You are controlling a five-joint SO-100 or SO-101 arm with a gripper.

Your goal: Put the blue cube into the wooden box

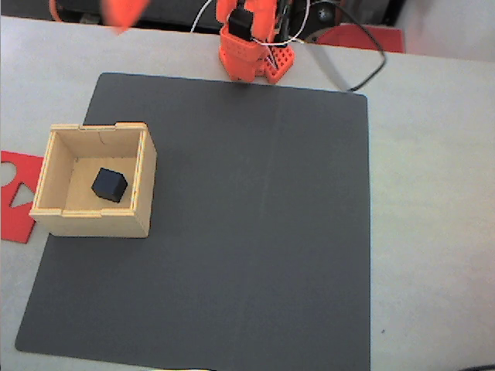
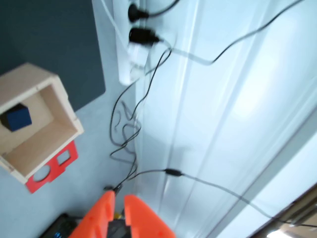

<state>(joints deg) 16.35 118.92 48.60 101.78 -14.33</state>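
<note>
The blue cube lies on the floor of the wooden box, which stands at the left edge of the dark mat in the fixed view. In the wrist view the cube sits inside the box at the far left. My gripper enters from the bottom edge of that view, its orange fingers close together with nothing between them, well away from the box. A blurred orange part of the gripper shows at the top left of the fixed view, far behind the box.
The arm's orange base stands at the back edge of the dark mat. A flat red cut-out sheet lies left of the box. A power strip and loose cables lie off the mat.
</note>
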